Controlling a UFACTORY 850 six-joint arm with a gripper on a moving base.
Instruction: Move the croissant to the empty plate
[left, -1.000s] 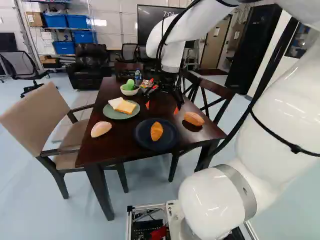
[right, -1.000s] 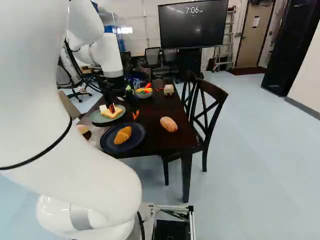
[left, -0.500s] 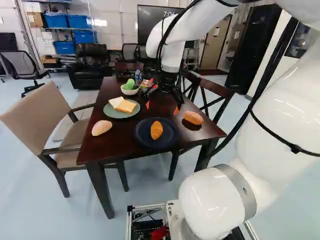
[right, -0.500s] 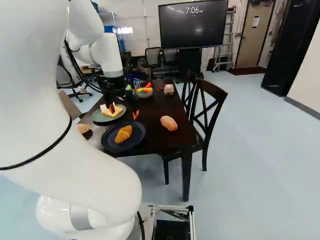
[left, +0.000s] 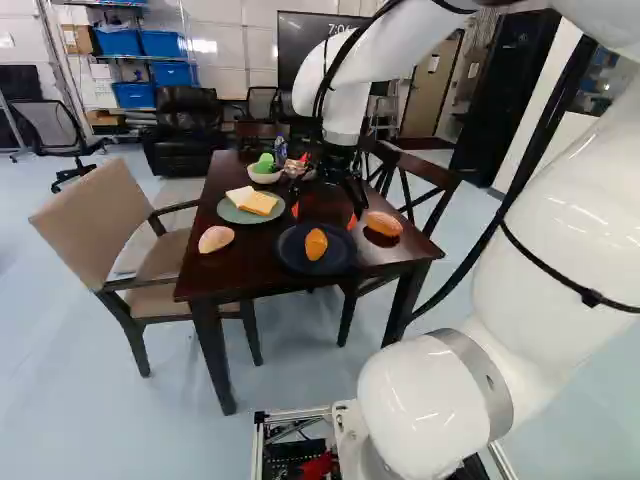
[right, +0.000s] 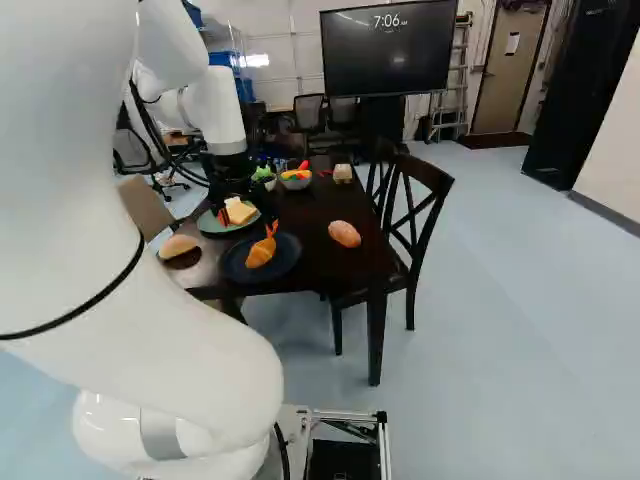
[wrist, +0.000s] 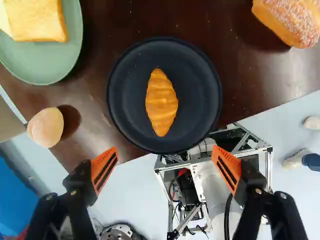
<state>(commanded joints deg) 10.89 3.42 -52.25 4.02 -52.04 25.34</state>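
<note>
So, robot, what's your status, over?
Gripper open, holding nothing. Croissant on the dark plate, nothing covering it. Green plate holds bread.

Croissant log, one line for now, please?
croissant: on dark plate | end effector: open, empty | move: done

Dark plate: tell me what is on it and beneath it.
The dark plate holds one croissant and stands on the table; the part it covers cannot be seen.

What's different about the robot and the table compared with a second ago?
The base has moved back a little, so the table looks farther off. Nothing was grabbed or let go: the jaws stayed open, the arm held its pose, and the croissant stayed on the dark plate.
</note>
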